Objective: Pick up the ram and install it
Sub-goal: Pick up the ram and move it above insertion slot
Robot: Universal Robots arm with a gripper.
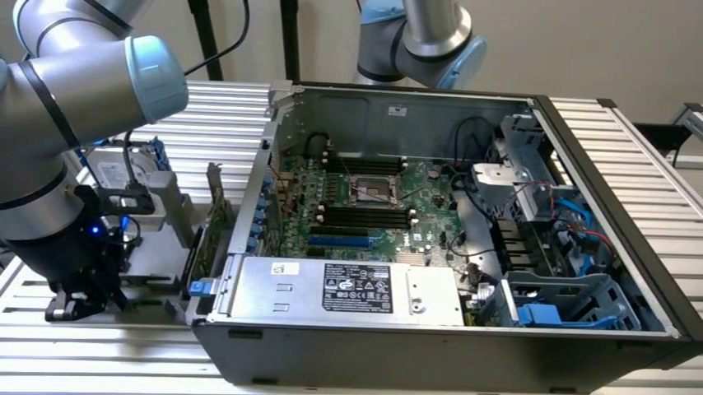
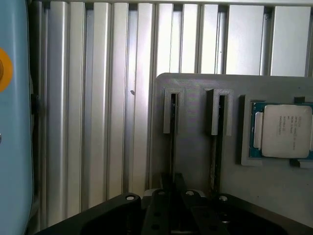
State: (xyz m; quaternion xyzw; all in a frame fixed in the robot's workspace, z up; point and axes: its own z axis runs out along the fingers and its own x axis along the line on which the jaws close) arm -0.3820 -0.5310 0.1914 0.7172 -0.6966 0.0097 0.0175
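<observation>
My black gripper (image 2: 172, 188), pressed together, hangs over the thin dark-green ram stick (image 2: 172, 147), stood on edge in a grey slotted holder (image 2: 195, 156), presumably presenting its long edge.

The arm (image 1: 66, 107) at the exterior view's left is made of thick silver-grey metal tubes, rounded at the joints. A pale-blue plastic cap (image 1: 156, 74) closes 1 joint, and a thin black band (image 1: 49, 103) rings the tube beside it. A thin black cable (image 1: 225, 48) trails off behind the cap. Lower down the silver gives way to a matt black wrist section (image 1: 61, 243) with a small blue light (image 1: 97, 229), then the black gripper (image 1: 79, 303). At the far side, a second silver-grey jointed section (image 1: 426, 33) has the same pale-blue caps.

In the wrist view the gripper's black body (image 2: 171, 218) shows several round screw heads. A pale-blue cover (image 2: 14, 147) bears an orange round mark (image 2: 3, 68).
</observation>
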